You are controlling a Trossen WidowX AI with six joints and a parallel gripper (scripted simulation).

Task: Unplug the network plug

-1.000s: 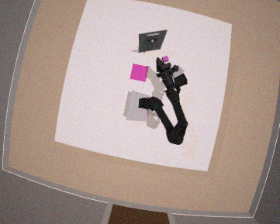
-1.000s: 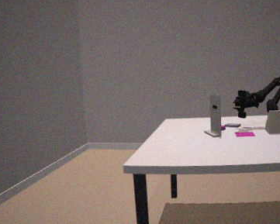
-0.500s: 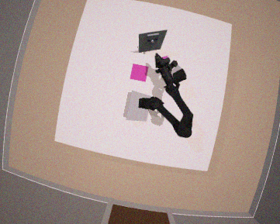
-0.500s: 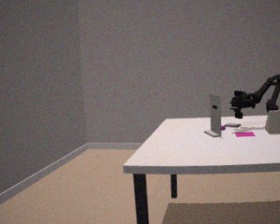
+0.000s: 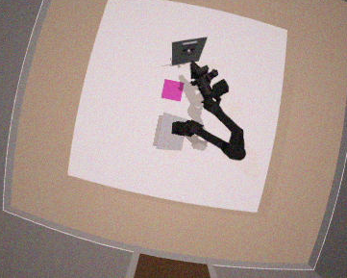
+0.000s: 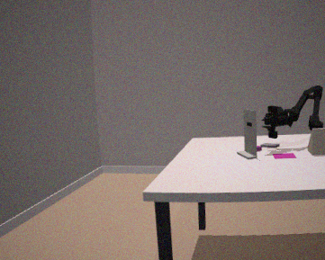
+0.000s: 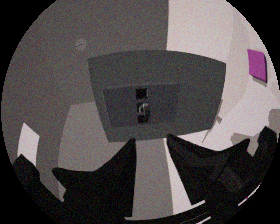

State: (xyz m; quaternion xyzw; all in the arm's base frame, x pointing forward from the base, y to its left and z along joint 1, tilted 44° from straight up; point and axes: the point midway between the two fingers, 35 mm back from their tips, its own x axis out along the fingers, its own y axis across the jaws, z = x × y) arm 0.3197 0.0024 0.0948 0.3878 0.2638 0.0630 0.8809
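The dark upright panel (image 5: 188, 51) stands at the back of the white table; it also shows in the side view (image 6: 249, 133). In the wrist view the plug (image 7: 143, 111) sits in the socket at the middle of the panel's face, straight ahead of me. My gripper (image 5: 195, 68) is a short way in front of the panel at socket height (image 6: 268, 124). Its fingers stand partly closed with a gap, and nothing is between them. The magenta marked square (image 5: 172, 89) lies on the table beside the arm, and a small magenta block shows at the right in the wrist view (image 7: 256, 63).
A grey box (image 5: 170, 131) stands by the arm's base, also at the right edge of the side view (image 6: 322, 140). The panel's foot plate (image 6: 247, 155) rests on the table. The table edge is far from the gripper.
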